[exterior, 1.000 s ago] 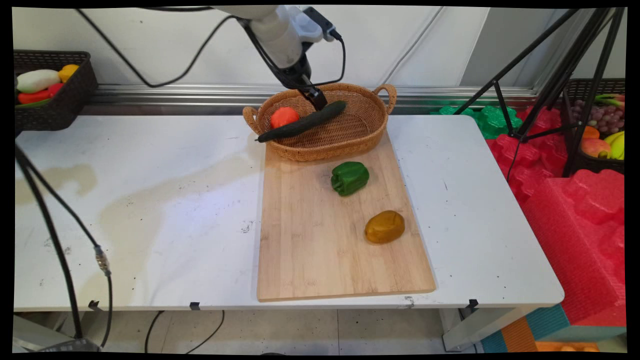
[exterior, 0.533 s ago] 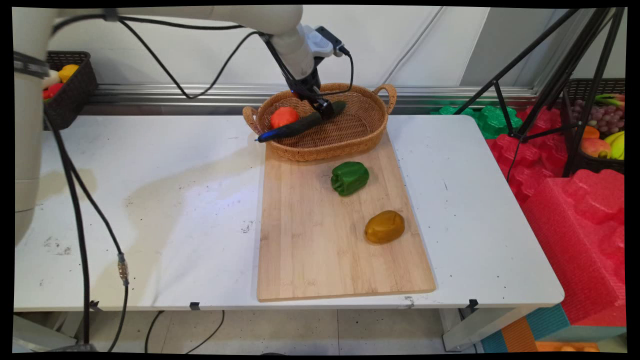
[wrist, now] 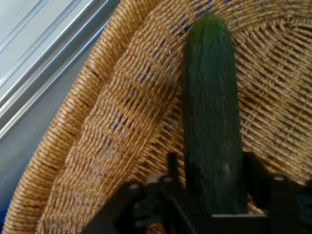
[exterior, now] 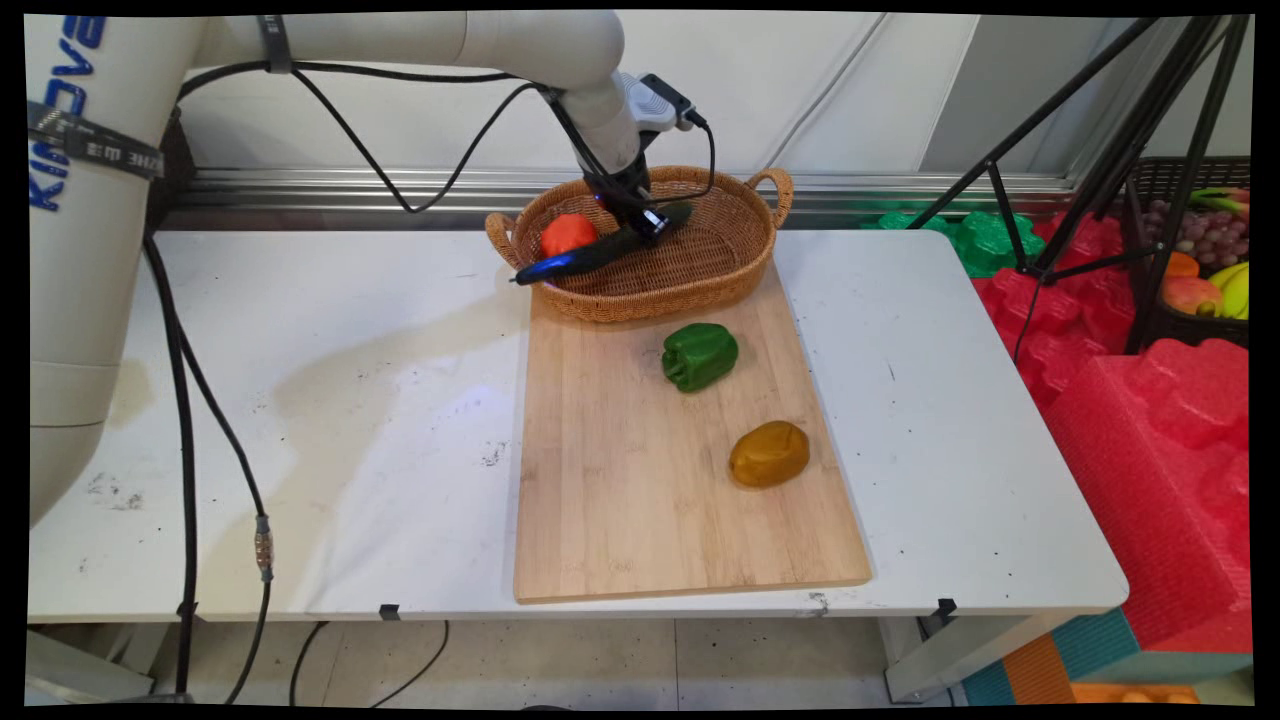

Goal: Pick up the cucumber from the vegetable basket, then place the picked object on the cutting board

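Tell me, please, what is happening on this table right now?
The white arm's black two-finger tool is down in the oval woven wicker basket, with a finger on either side of the long dark green cucumber. The cucumber lies slantwise, its left end sticking out over the basket's rim, beside a round orange-red tomato. The basket sits at the far end of a light wooden cutting board, where a green bell pepper and a brownish-yellow potato lie untouched.
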Motion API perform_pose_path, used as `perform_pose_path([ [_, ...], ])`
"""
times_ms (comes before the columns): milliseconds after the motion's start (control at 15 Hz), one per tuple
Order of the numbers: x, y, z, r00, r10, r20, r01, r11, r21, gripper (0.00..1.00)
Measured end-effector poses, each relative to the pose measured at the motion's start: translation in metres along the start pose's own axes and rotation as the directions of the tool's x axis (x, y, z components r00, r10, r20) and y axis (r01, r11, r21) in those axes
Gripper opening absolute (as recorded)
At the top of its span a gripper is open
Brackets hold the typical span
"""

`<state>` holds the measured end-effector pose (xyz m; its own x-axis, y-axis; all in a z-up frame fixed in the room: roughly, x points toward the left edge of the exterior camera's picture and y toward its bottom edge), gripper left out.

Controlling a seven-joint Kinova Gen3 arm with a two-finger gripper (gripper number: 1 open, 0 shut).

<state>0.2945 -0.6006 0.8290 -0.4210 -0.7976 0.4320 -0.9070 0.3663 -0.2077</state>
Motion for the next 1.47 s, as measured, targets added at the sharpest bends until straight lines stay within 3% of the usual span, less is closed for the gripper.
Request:
perform_pose_path([
  [467, 0.002, 0.017, -0.020, 0.999, 0.000, -0.033, 0.000, 1.000, 0.021, 0.00],
  [933, 0.003, 0.043, -0.104, 0.991, 0.039, -0.129, -0.030, 0.997, 0.069, 0.00],
  [1200, -0.015, 0.067, -0.159, 0.983, 0.051, -0.174, -0.040, 0.997, 0.068, 0.00],
  [1467, -0.052, 0.102, -0.204, 0.979, 0.083, -0.185, -0.077, 0.996, 0.034, 0.00],
])
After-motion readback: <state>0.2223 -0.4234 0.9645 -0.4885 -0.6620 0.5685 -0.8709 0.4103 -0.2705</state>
